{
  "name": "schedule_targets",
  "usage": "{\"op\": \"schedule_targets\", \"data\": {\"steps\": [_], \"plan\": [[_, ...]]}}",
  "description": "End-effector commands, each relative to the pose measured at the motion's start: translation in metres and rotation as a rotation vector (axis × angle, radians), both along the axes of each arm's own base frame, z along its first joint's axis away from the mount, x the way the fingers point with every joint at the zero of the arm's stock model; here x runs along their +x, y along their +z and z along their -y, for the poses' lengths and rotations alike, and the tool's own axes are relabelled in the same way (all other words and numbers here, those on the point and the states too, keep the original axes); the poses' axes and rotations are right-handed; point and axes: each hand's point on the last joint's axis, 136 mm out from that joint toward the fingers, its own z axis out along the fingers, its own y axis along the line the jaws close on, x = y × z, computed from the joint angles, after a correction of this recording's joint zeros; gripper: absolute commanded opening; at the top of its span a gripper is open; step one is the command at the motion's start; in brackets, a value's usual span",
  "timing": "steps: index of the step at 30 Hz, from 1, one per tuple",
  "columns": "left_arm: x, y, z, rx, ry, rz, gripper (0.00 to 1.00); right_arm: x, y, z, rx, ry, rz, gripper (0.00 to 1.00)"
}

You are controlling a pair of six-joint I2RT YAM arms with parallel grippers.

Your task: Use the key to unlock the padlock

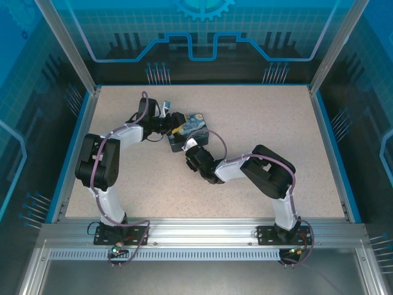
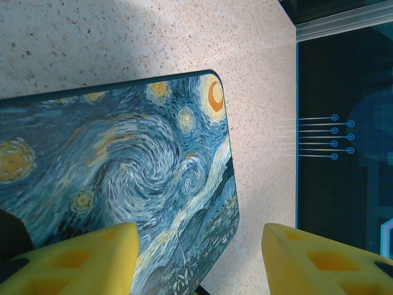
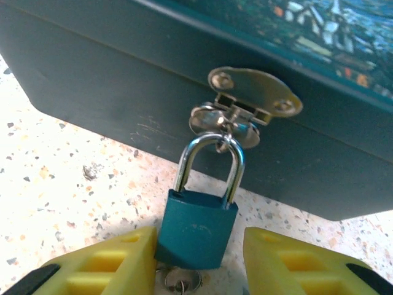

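The painted box sits on the speckled table, left of the middle. Bare tabletop stretches wide to the right of the box and behind it, as far as the raised blue rim. The two arms crowd the box's left and near sides.

The padlock hangs from the hasp on the dark side wall of the box. Its shackle end is at the box. Its long axis runs straight out from that wall over the tabletop, with the teal body pointing away from the box. The key shows partly at the body's far end; whether it is seated I cannot tell.

The right gripper faces that wall, jaws apart with the padlock body between them; a gap shows on one side. The left gripper stands spread over the box's rounded corner, one finger above the lid and the other past the box's edge, above bare table.
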Motion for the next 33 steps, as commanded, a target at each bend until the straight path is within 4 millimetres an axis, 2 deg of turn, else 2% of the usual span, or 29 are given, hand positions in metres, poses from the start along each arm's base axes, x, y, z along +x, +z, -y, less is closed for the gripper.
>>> {"op": "schedule_targets", "data": {"steps": [1,6,11,19,21,27,33], "plan": [[-0.003,-0.013,0.003,-0.003,-0.003,-0.039,0.56,0.000,-0.001,0.019,-0.031,-0.034,0.000,0.41],[-0.003,-0.013,0.003,-0.003,-0.003,-0.039,0.56,0.000,0.005,0.022,-0.027,-0.038,0.016,0.41],[-0.004,-0.014,0.003,-0.002,-0.005,-0.043,0.55,0.002,0.011,0.021,-0.001,-0.026,0.018,0.30],[-0.003,-0.015,0.003,-0.002,-0.004,-0.043,0.55,0.005,0.018,0.016,0.018,0.002,0.021,0.23],[-0.003,-0.015,0.003,-0.001,-0.003,-0.042,0.55,0.005,0.017,0.015,0.009,0.010,0.019,0.24],[-0.002,-0.014,0.003,-0.004,-0.005,-0.040,0.55,0.005,0.013,0.013,-0.008,0.017,0.018,0.36],[-0.003,-0.014,0.003,-0.004,-0.009,-0.041,0.55,0.013,0.015,0.008,0.062,0.042,-0.014,0.37]]}}
